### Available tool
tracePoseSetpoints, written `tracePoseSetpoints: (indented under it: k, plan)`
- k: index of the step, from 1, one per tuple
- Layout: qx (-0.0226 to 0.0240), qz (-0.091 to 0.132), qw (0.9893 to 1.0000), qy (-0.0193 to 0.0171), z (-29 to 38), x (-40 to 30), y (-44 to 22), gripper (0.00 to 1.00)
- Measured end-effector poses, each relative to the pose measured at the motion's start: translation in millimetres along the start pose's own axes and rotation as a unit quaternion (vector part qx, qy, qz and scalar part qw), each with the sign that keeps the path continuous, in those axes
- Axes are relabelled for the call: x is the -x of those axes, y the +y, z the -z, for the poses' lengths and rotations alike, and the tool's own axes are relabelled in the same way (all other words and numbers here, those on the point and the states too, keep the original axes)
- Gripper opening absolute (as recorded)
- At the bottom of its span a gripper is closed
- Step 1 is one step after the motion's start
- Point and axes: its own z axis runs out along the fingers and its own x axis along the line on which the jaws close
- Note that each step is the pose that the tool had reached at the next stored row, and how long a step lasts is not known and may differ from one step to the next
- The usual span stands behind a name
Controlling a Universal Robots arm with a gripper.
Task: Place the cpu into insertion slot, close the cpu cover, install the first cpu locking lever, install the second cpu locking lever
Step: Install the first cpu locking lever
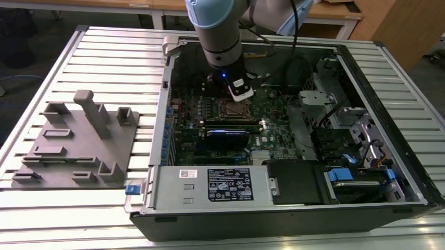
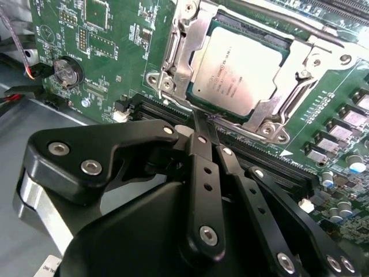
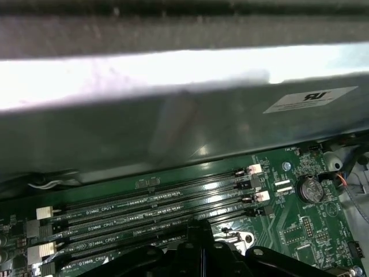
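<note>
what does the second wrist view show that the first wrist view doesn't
The second wrist view has the cpu seated in the insertion slot, with the cpu cover closed around it. The first wrist view has the long memory slots running below a grey metal case wall. Both wrist views share the green circuit board, its round coin battery and the black gripper, whose fingers are together just short of the socket's edge.

Dull silver metal cpu [image 2: 239, 75], shiny steel cpu cover [image 2: 277, 86] — glossy green circuit board [image 2: 115, 46], matt black gripper [image 2: 206, 130]
</note>
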Motion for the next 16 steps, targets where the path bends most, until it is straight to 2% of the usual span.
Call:
tracePoseSetpoints:
  k: [3, 6, 8, 16]
  plan:
    - [0.0032, -0.001, 1.0, 0.0005, -0.3, 0.0, -0.1, 0.1]
    - [0.0133, -0.004, 0.9999, 0.0022, -0.4, 0.0, -0.1, 0.1]
    - [0.0167, -0.005, 0.9998, 0.0029, -0.3, 0.0, -0.1, 0.1]
    - [0.0173, -0.005, 0.9998, 0.003, -0.3, 0.3, -0.3, 0.1]
